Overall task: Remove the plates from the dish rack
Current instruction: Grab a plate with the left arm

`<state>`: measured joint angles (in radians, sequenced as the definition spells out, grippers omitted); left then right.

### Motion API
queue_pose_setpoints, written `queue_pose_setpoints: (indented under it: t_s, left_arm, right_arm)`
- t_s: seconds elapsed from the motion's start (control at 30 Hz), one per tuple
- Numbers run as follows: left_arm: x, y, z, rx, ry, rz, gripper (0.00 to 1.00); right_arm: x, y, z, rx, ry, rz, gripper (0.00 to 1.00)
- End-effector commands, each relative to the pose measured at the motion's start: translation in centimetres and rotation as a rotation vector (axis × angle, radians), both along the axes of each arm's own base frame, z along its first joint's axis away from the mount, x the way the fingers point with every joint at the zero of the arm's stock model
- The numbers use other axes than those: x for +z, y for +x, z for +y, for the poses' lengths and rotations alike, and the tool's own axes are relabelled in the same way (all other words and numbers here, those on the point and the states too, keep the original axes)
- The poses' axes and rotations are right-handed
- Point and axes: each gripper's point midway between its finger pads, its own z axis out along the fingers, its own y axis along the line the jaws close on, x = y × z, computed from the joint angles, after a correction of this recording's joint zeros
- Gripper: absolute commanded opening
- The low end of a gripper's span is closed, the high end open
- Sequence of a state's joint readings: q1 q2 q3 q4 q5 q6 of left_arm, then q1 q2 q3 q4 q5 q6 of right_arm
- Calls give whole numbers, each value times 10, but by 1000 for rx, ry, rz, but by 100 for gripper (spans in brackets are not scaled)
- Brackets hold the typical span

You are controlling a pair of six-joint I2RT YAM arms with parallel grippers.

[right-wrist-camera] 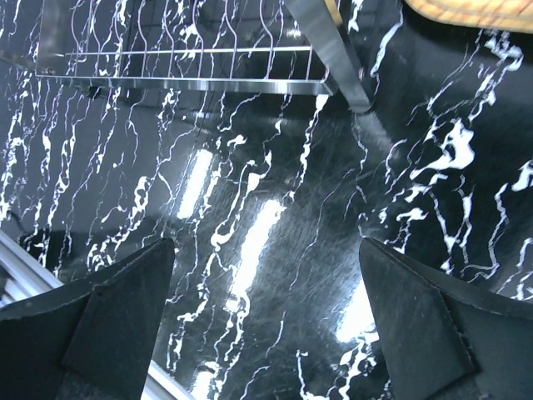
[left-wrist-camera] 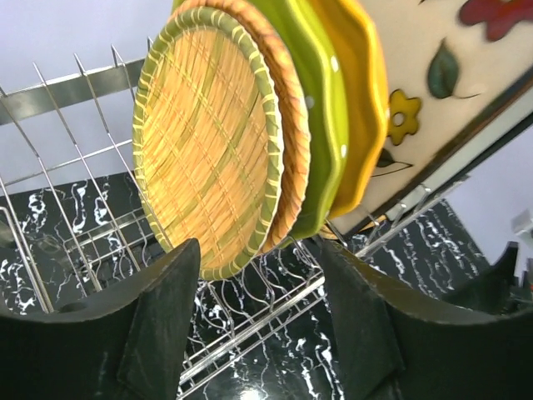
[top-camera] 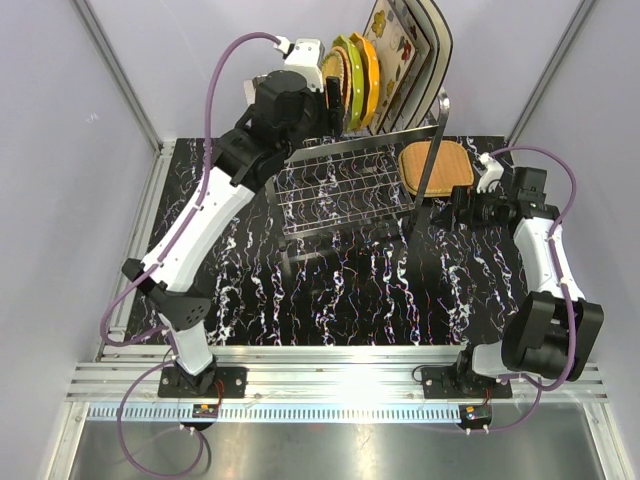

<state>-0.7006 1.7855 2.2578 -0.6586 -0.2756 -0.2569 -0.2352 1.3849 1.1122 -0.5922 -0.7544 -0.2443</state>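
From overhead, the dish rack stands at the far middle of the black marbled table. A row of plates stands on edge at its back right end, and the left gripper is raised up against the left end of that row. One tan woven plate lies flat on the table just right of the rack, close to the right gripper.

The left wrist camera shows the order of the row. Nearest is a green-rimmed woven plate, then an orange-rimmed woven one, a yellow-green scalloped plate, an orange plate and a flowered square cream plate. All of them lean over the wire prongs.

The lower edges of the woven plates hang in the gap of that gripper, whose fingers stand apart on either side. I can't tell whether either finger touches a rim.

The right wrist camera shows its fingers spread wide over bare table with nothing between them. The rack's foot and the flat plate's edge lie beyond.
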Motion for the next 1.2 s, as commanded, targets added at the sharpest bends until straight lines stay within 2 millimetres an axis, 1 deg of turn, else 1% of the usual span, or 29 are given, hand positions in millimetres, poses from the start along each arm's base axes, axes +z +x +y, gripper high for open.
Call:
queue_pose_setpoints:
  t_s: [0.0, 0.07, 0.2, 0.27, 0.43, 0.63, 0.77, 0.83, 0.9, 0.93, 0.97, 1.03, 1.07, 1.13, 1.17]
  left_arm:
    - [23, 8, 6, 15, 22, -85, 61]
    - [24, 11, 6, 24, 35, -94, 58]
    - [13, 18, 1, 18, 79, -89, 56]
    - [1, 23, -2, 15, 104, -71, 54]
    - [-13, 34, 1, 53, 166, -65, 49]
    - [-14, 43, 2, 73, 201, -95, 43]
    - [-15, 48, -1, 67, 220, -116, 38]
    - [-19, 52, -3, 67, 246, -124, 37]
    - [-18, 56, -5, 60, 265, -153, 34]
    - [-21, 57, -6, 55, 275, -156, 29]
    - [-17, 60, -7, 58, 271, -178, 26]
    - [-17, 62, -5, 62, 300, -202, 19]
    - [-10, 63, -5, 70, 289, -229, 12]
    - [-6, 65, -3, 81, 303, -253, 0]
    - [1, 64, -2, 91, 292, -273, 0]
  right_arm:
    - [15, -1, 8, 15, 29, -45, 100]
    - [15, -1, 7, 13, 26, -45, 100]
    - [15, 1, 7, 10, 25, -45, 100]
    - [16, 2, 7, 7, 27, -48, 100]
    - [17, 1, 7, 4, 31, -42, 100]
    - [18, 0, 7, 4, 30, -39, 100]
    - [19, 1, 7, 1, 32, -43, 100]
    - [19, 2, 7, 0, 33, -40, 100]
    - [20, 2, 6, -1, 31, -43, 100]
    - [20, 2, 6, -1, 31, -41, 100]
    - [21, 2, 6, 0, 30, -44, 100]
    - [22, 2, 6, -1, 27, -44, 100]
    - [22, 3, 5, -2, 27, -46, 100]
    - [22, 2, 5, -3, 28, -42, 100]
    - [23, 2, 5, -4, 29, -41, 100]
